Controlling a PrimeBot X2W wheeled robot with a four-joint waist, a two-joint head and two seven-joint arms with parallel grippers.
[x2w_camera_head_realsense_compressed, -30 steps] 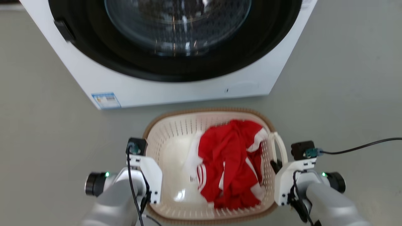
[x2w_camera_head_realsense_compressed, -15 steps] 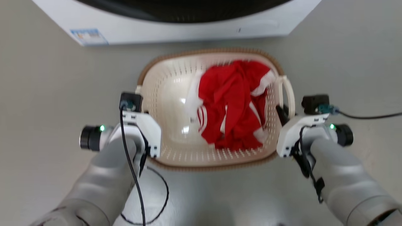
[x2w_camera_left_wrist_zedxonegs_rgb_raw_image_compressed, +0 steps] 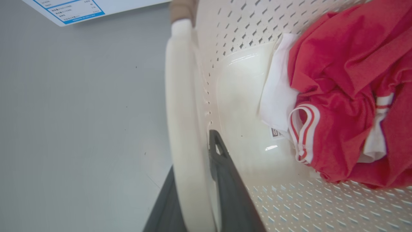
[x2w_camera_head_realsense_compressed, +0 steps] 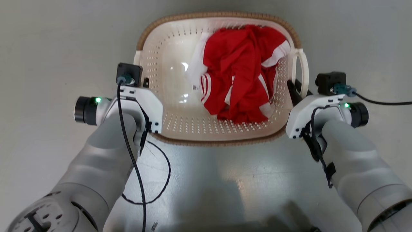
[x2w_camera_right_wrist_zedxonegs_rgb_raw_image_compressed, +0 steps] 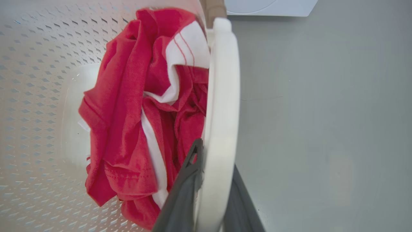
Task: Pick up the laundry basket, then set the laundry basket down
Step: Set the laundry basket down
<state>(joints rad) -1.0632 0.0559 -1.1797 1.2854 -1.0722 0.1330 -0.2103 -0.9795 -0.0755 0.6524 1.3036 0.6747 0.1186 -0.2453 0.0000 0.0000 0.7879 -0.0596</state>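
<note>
Basket [x2w_camera_head_realsense_compressed: 193, 127] sits straight ahead of the robot, between its two arms, on or just above the grey floor [x2w_camera_head_realsense_compressed: 48, 48]. Whether its base touches the floor I cannot tell. The floor is smooth, with a dull sheen near the robot.

The basket is a rounded rectangle of cream plastic. Its walls are pierced with rows of small slots, its base is plain and glossy, and a brown woven-look rim [x2w_camera_head_realsense_compressed: 222, 15] edges the top. The left arm [x2w_camera_head_realsense_compressed: 106, 151] and right arm [x2w_camera_head_realsense_compressed: 351, 154], both pale grey and smooth, reach to its two short sides. A crumpled red garment [x2w_camera_head_realsense_compressed: 238, 74] with white stripes is heaped against the right wall, and the left half shows bare base.

It should handle as a light load: thin plastic and a small heap of soft cloth. The shell looks stiff enough to keep its shape, though the walls may flex. The weight sits to the right, so an even lift on both sides seems wise. The side loops are the natural hold, but they are smooth and might slip or swing in a grip.

The left handle [x2w_camera_left_wrist_zedxonegs_rgb_raw_image_compressed: 180, 106], a white rounded loop, runs between the dark fingers of the left tool [x2w_camera_left_wrist_zedxonegs_rgb_raw_image_compressed: 193, 161], which is clamped on it. The right tool [x2w_camera_right_wrist_zedxonegs_rgb_raw_image_compressed: 217, 161] is clamped the same way on the right handle [x2w_camera_right_wrist_zedxonegs_rgb_raw_image_compressed: 222, 96].

A black cable [x2w_camera_head_realsense_compressed: 169, 174] loops on the floor by the left arm.
</note>
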